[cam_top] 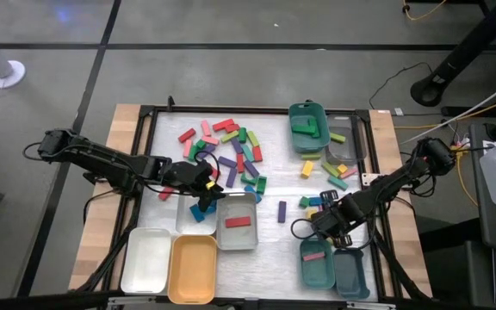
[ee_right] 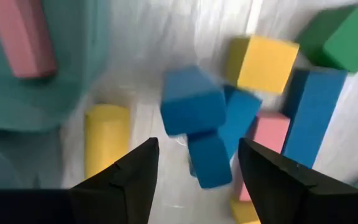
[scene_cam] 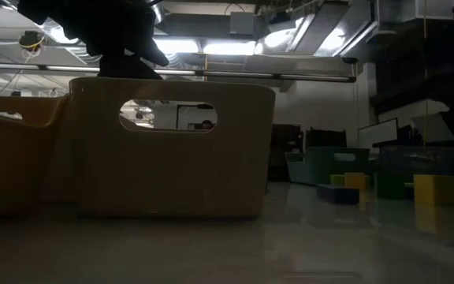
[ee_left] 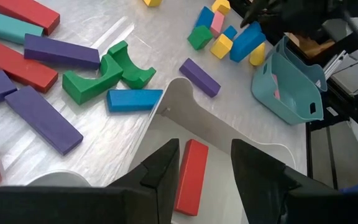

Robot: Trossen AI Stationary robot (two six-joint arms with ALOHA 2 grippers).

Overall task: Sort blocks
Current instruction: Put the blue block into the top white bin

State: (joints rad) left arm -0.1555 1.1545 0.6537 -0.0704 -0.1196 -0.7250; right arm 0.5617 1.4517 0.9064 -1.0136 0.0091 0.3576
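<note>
Many coloured blocks (cam_top: 231,151) lie loose on the table's middle. One red block (ee_left: 191,175) lies flat in a pale grey tray (cam_top: 237,234). My left gripper (cam_top: 205,185) hangs open just beyond that tray's far left corner, slanting down toward it (ee_left: 207,168), with nothing between its fingers. My right gripper (cam_top: 324,222) points down, open, over a small cluster of blue (ee_right: 194,102), yellow (ee_right: 263,62), pink (ee_right: 269,134) and green (ee_right: 344,37) blocks. Its fingers (ee_right: 197,174) stand above the blue ones without touching. A pink block (ee_right: 20,37) lies in a teal tray (cam_top: 317,263).
White (cam_top: 147,258) and orange (cam_top: 194,269) trays stand at the near left, and a grey one (cam_top: 351,274) beside the teal tray at the near right. A teal tray (cam_top: 308,127) with green blocks and a grey tray (cam_top: 344,142) stand at the far right. The low view shows a tray wall (scene_cam: 172,150) close up.
</note>
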